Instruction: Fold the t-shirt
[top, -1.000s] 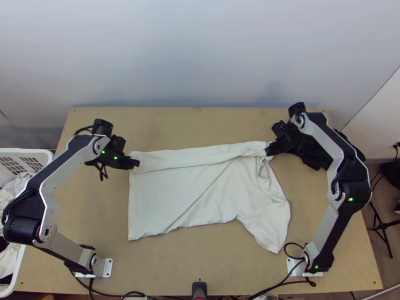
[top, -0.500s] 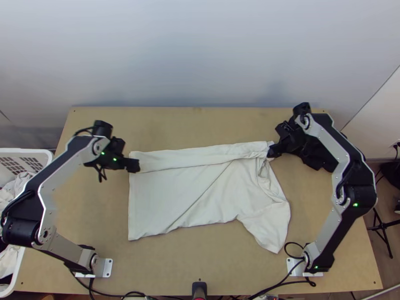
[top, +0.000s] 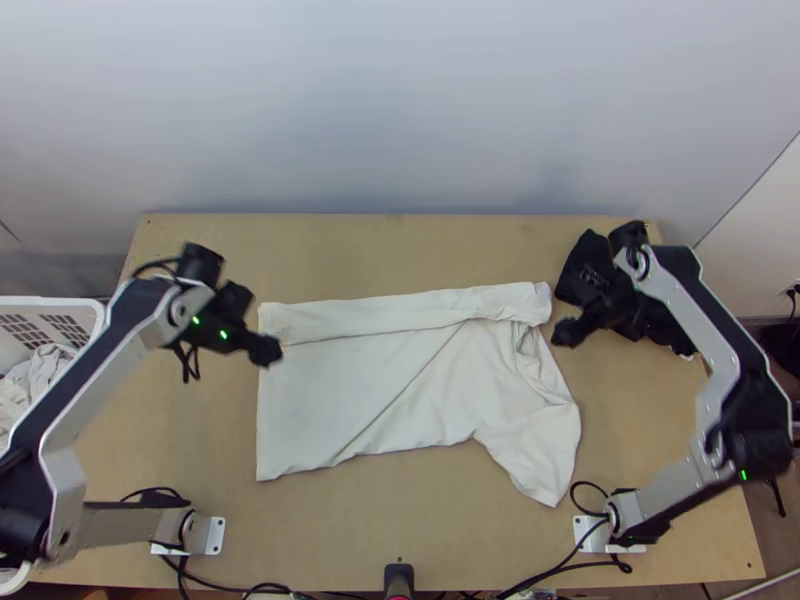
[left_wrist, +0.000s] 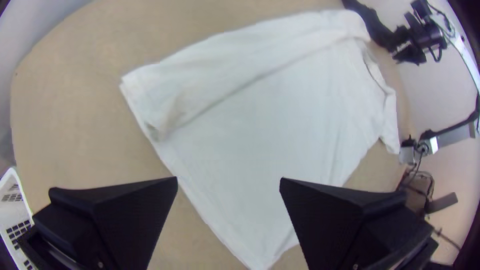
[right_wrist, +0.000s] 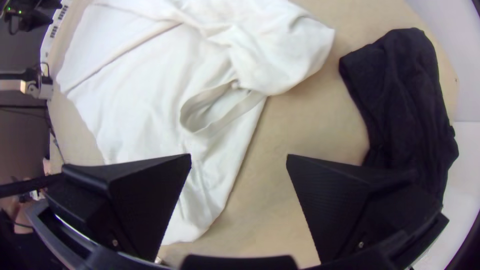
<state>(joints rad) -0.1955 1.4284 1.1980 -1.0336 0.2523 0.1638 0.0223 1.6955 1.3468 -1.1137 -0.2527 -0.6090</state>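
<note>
Our left gripper (left_wrist: 228, 180) and right gripper (right_wrist: 239, 157) are spread, empty, near opposite ends of the white t-shirt (top: 360, 375), far side folded inward (to narrow it, we judge).

In the top view, the left edge cuts off the white basket (top: 60, 303) and left arm (top: 62, 465), the right arm (top: 692, 310) partly hides the black cloth (top: 586, 252), and the left gripper (top: 266, 350) and right gripper (top: 567, 333) blur.

Even, soft brightness; faint shadows; motion-blurred arms; bent edges, dark corners in wrist views
</note>
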